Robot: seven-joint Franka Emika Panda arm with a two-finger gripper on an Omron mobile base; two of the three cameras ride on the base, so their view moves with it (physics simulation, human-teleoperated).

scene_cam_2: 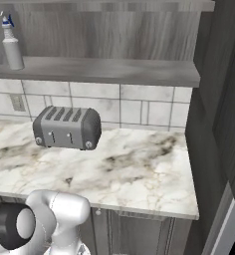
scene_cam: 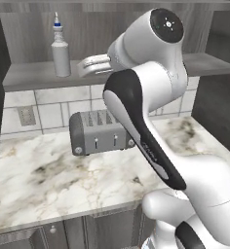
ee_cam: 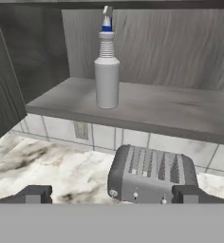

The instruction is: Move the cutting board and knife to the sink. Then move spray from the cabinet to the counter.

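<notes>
My own arm covers the right end of the toaster (scene_cam: 98,132) in the left base view, plus a stretch of the counter (scene_cam: 48,180) and the tiles behind it. My gripper (ee_cam: 114,194) is cut by the hand view's bottom edge, fingertips (ee_cam: 33,193) barely poking up, set wide apart. In the right base view the spray (scene_cam_2: 11,44) sits hard against the left edge. The cabinet (ee_cam: 147,107) shelf runs off frame on the left. The spray shows no label.
</notes>
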